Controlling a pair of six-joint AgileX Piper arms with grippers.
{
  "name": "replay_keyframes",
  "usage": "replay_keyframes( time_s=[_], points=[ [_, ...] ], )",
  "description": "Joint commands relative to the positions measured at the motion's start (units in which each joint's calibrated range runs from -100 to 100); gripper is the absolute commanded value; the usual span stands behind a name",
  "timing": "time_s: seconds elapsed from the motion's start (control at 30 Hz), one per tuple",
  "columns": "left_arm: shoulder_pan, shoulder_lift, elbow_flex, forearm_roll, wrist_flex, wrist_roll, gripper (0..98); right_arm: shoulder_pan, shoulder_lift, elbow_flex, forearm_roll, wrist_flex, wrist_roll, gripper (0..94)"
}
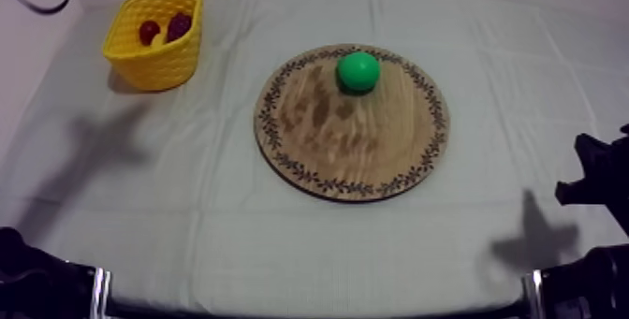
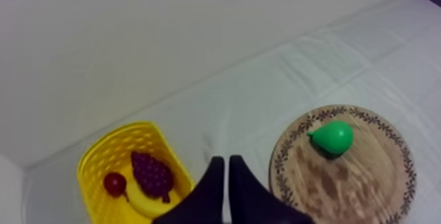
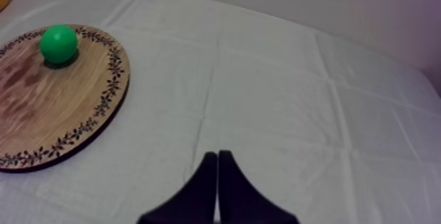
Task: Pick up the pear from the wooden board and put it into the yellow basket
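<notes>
Green against the brown wood, the pear [image 1: 358, 70] rests on the round wooden board [image 1: 360, 159], close to the board's far rim and inside its ring of leaf pattern. From my left wrist camera I see it lying on its side, narrow end turned toward the basket side of the bench [image 1: 281, 257]. The board lies flat near the middle of the bench, a little toward the right edge, on the grey-white cloth [image 1: 505, 61].

The yellow basket [image 1: 159, 68] stands at the far left corner of the bench, well apart from the board. Inside it are a bunch of grapes [image 1: 179, 26] and a small red fruit [image 1: 149, 32], just beside each other, with the grapes on the side nearer the board.

My left claw [image 2: 227, 159] is narrow, its two black fingers lying together as a wedge and gripping nothing. It hangs high up, clear of the basket and the board. My right claw [image 3: 217, 154] is narrow too, fingers pressed together and holding nothing, over the cloth to the right of the board and well apart from the pear. From above, my left arm [image 1: 28, 281] sits at the near left corner and my right arm [image 1: 599, 187] at the right edge, each throwing a soft shadow on the cloth
</notes>
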Motion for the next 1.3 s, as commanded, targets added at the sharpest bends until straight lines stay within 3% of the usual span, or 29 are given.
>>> replay_keyframes(
  time_s=[0.0,0.2,0.6,0.77,0.97,1.27],
  points=[
    [0.70,5.20,-6.42,0.75,1.63,-0.45,0.0,0.03,-0.05,0.00,0.02,0.03,0.01,0.3],
    [3.04,14.36,-17.63,3.25,8.53,-2.18,0.0,0.03,-0.05,0.00,0.02,0.03,0.01,0.3],
    [8.97,29.95,-37.85,3.36,16.60,1.37,0.0,0.03,-0.05,0.00,0.02,0.03,0.01,0.3],
    [11.24,36.45,-45.28,2.15,19.26,5.35,0.0,0.03,-0.05,0.00,0.02,0.03,0.01,0.3],
    [13.24,43.81,-52.95,-0.46,22.21,12.35,0.0,0.03,-0.05,0.00,0.02,0.03,0.01,0.3],
    [13.40,51.40,-57.44,-2.47,23.49,21.15,0.0,0.03,-0.05,0.00,0.02,0.03,0.01,0.3]
  ],
)
